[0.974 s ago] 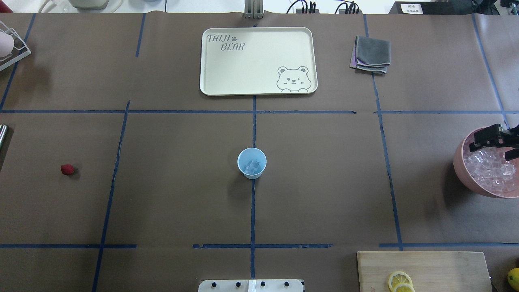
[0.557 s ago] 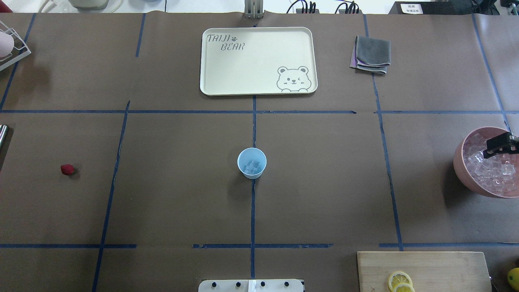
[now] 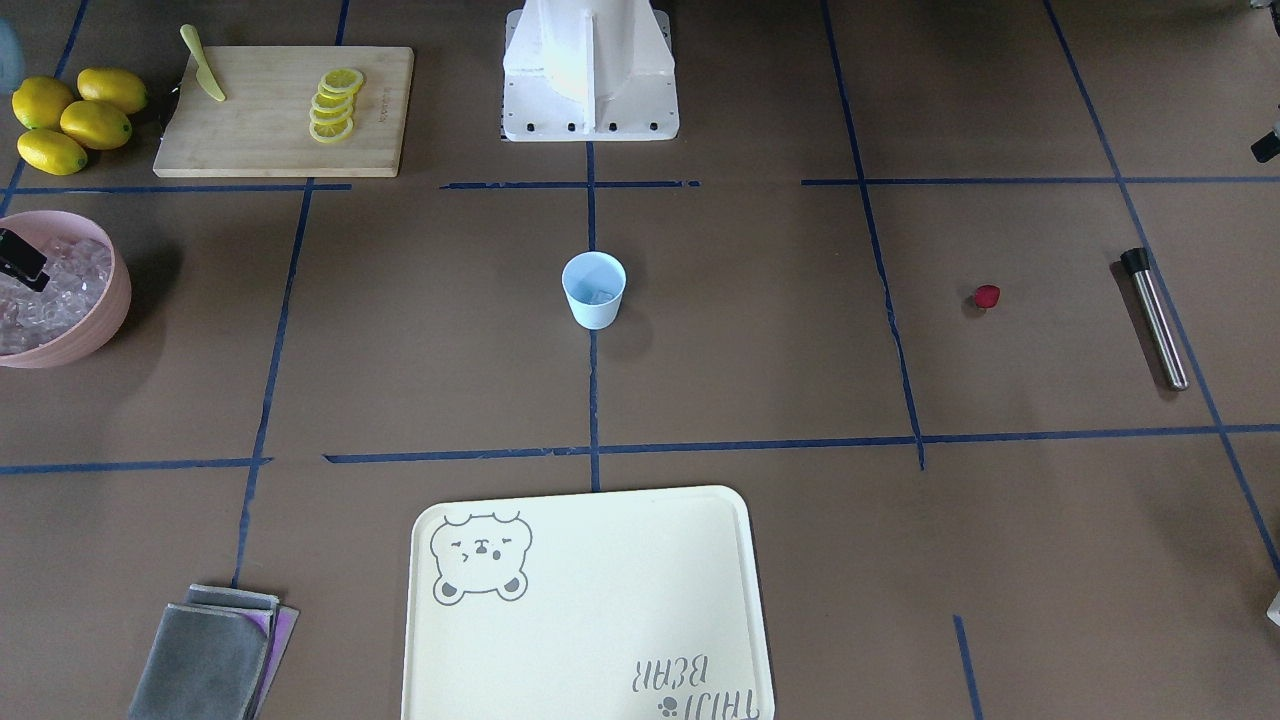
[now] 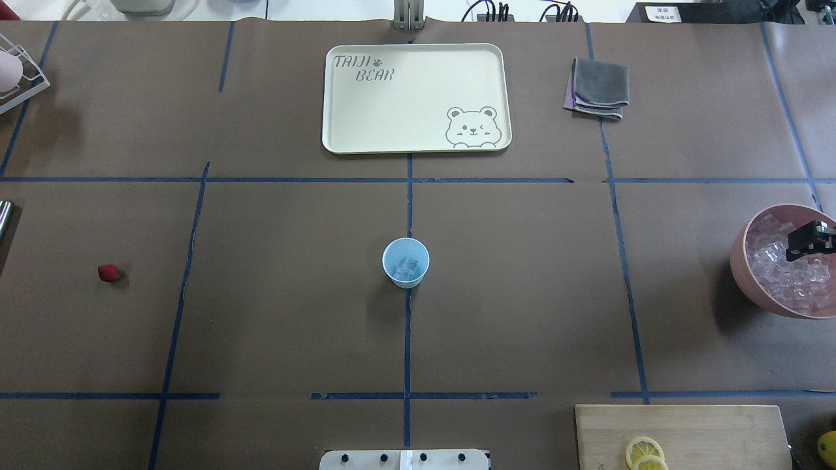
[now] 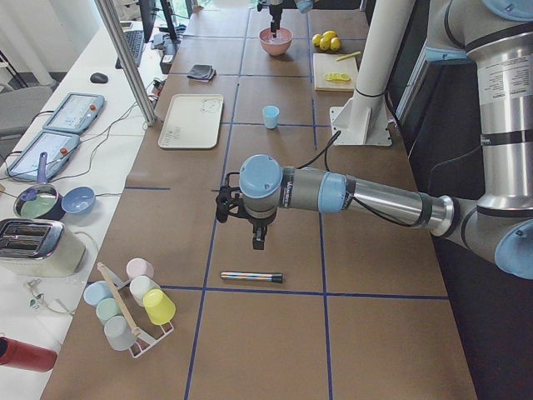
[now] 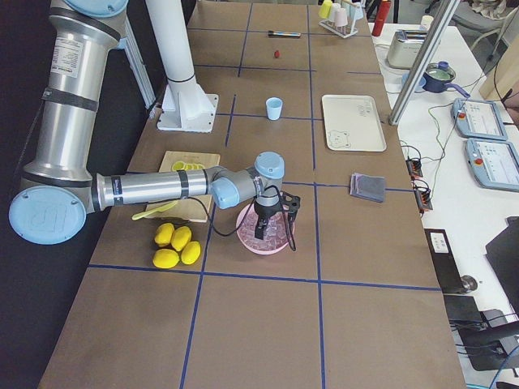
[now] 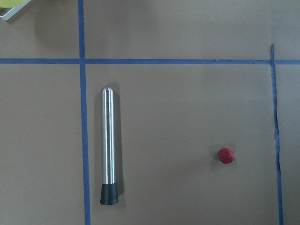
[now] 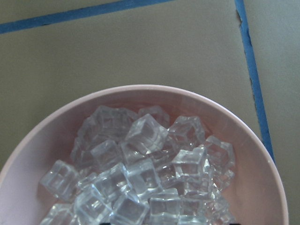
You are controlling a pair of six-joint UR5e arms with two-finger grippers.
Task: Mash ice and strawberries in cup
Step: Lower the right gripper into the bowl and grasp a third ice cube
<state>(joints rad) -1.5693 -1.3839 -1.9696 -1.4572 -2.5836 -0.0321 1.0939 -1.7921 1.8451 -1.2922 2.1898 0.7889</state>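
The light-blue cup point(image 4: 405, 262) stands upright at the table's middle, with a few ice cubes point(image 4: 407, 267) in it. Many more ice cubes point(image 8: 140, 178) fill a pink bowl point(image 4: 741, 274) at the right edge. My right gripper point(image 6: 274, 228) hangs over that bowl, open and with nothing between its fingers; the overhead view shows only one fingertip point(image 4: 808, 237). The strawberry point(image 4: 109, 273) lies alone on the table at the left. My left gripper point(image 5: 254, 232) hovers above the table near it; its jaws are not clear enough to judge. Its wrist view shows the strawberry point(image 7: 226, 155) below.
A steel muddler point(image 7: 108, 145) with a black end lies left of the strawberry. A cream tray point(image 4: 339, 140) and a folded grey cloth point(image 4: 597, 88) sit at the far side. A cutting board point(image 3: 260, 130) with lemon slices, whole lemons point(image 3: 70, 120) and a cup rack point(image 5: 129, 304) stand at the ends.
My right gripper has slid to the right over the pink bowl, so that only one fingertip remains in the overhead view. The cup and the strawberry have not moved.
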